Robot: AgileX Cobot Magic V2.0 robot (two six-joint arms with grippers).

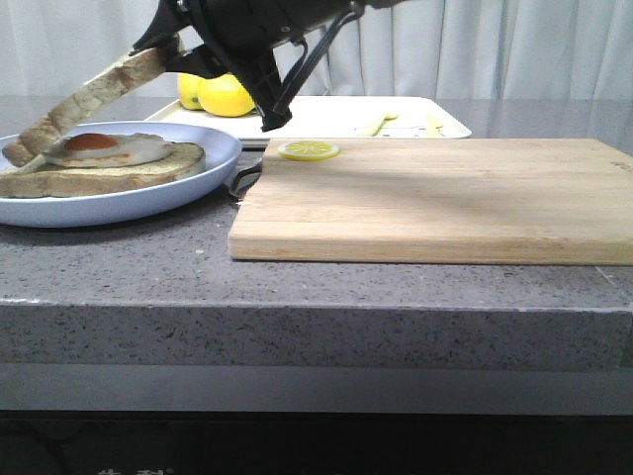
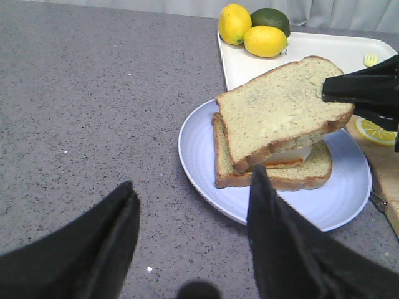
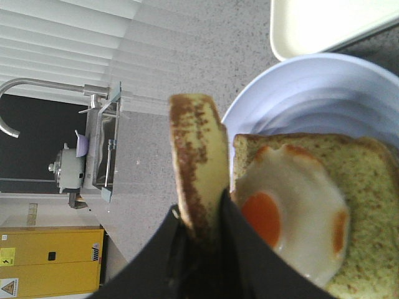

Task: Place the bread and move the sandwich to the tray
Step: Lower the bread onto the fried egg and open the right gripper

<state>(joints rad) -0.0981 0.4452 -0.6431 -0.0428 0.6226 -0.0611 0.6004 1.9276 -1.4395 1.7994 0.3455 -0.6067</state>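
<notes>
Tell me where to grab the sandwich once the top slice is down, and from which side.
Probably grip the sandwich across its crusts on two opposite edges, coming from above. It lies flat on the blue plate, so the sides are exposed while the fried egg in the middle looks soft. The right tool holds the bread by one edge, tilted over the egg; the left tool is open nearby.

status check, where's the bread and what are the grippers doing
Right gripper shut on bread, slice tilted over the egg, low edge at the plate. Left gripper open, empty, short of the plate. Tray behind, lemons at one corner.
</notes>
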